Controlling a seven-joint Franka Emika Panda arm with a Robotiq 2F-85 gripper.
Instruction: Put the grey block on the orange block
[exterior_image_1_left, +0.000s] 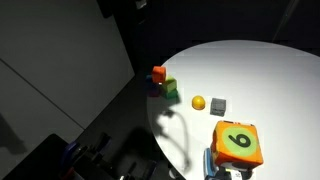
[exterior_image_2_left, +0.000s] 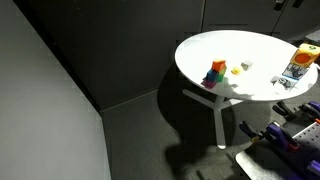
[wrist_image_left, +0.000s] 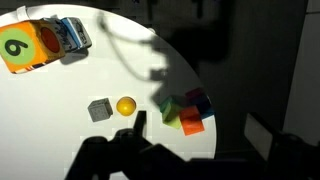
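We are at the opening step: reaching for the grey block (wrist_image_left: 99, 109), with nothing yet picked up. It sits flat on the white round bench (exterior_image_1_left: 270, 70), untouched, just beside a yellow ball (wrist_image_left: 125, 106). The orange block (wrist_image_left: 191, 122) lies beyond the ball in a tight cluster, perched above a green cube (wrist_image_left: 170, 107) and a darker purple-red block (wrist_image_left: 200, 100). In an exterior view the purple-red block looks to be the one nearest the bench edge. The big orange die with the green 6 (wrist_image_left: 22, 45) and a blue and white block (wrist_image_left: 70, 33) are well apart from all this and play no part.

The hand (wrist_image_left: 135, 145) shows only as a dark silhouette along the bottom of the wrist view, high above the bench. Its fingers stand wide apart, and nothing appears to be between them.

Next, we judge, the hand must come down centred over the grey block and close on the two faces that do not look toward the ball, so no finger nudges the ball and sets it rolling. After the lift, the carry goes over the ball. The block should be set down squarely, since the orange top is small and raised above its neighbours.
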